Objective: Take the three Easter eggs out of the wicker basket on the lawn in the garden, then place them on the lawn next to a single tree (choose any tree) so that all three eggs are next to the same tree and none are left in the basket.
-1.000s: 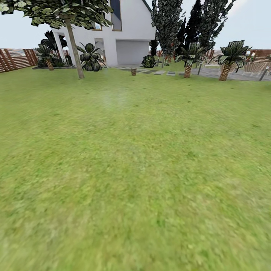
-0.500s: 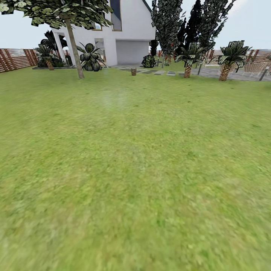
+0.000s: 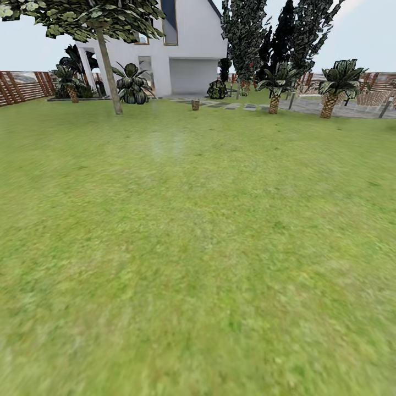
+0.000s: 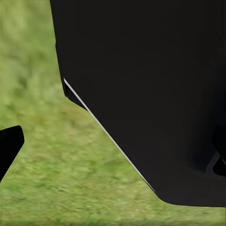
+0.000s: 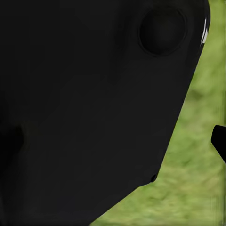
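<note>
Where lawn (image 3: pixel 198 247) meets white house (image 3: pixel 187 44), tree (image 3: pixel 109 71), palms (image 3: pixel 336 88), finger spread untellable behind black bodywork (image 4: pixel 150 94).

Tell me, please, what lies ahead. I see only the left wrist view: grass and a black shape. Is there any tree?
Observer: Yes. In the head view a tree with a pale trunk stands far off at the left, across the lawn.
Operator: Is anything small near it?
Observer: To its right, by the grey slabs, stands a small brown thing. It is too small to say what it is.
</note>
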Controlling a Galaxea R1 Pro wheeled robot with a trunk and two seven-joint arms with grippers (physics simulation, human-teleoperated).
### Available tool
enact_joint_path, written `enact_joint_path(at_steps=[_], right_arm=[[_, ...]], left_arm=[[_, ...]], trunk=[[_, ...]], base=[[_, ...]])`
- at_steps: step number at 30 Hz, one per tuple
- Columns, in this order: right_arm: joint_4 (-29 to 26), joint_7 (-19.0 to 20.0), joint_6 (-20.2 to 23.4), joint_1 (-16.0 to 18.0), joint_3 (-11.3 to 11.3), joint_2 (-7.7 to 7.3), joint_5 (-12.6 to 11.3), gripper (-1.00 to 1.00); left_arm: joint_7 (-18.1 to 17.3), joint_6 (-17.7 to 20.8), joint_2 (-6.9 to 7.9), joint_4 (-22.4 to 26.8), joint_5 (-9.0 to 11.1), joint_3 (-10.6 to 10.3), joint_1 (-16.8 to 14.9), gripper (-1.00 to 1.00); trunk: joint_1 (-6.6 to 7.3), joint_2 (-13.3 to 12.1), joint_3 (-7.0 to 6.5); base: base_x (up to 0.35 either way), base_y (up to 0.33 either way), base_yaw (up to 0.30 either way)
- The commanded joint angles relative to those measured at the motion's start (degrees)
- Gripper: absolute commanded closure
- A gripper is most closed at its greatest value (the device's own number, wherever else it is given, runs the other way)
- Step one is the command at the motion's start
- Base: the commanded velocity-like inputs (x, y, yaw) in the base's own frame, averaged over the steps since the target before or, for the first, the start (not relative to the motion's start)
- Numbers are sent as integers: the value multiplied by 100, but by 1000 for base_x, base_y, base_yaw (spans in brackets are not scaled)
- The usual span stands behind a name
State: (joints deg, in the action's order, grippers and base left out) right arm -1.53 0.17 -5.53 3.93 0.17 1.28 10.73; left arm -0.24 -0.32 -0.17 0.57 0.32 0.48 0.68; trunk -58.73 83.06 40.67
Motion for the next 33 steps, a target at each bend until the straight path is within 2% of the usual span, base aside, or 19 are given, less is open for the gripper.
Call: enact_joint_path(at_steps=[1,24,33], right_arm=[[4,1,-17,2,-7,-2,43,-100],[4,0,-27,2,-31,11,61,-100],[4,0,-27,2,-27,12,61,-100]], left_arm=[[-2,-3,0,9,3,5,2,-100],[-2,-3,0,6,3,5,2,-100],[-2,1,8,5,3,5,2,-100]], trunk=[[0,2,3],[0,2,3],[0,2,3]], base=[[0,0,0],[4,0,0],[285,0,0]])
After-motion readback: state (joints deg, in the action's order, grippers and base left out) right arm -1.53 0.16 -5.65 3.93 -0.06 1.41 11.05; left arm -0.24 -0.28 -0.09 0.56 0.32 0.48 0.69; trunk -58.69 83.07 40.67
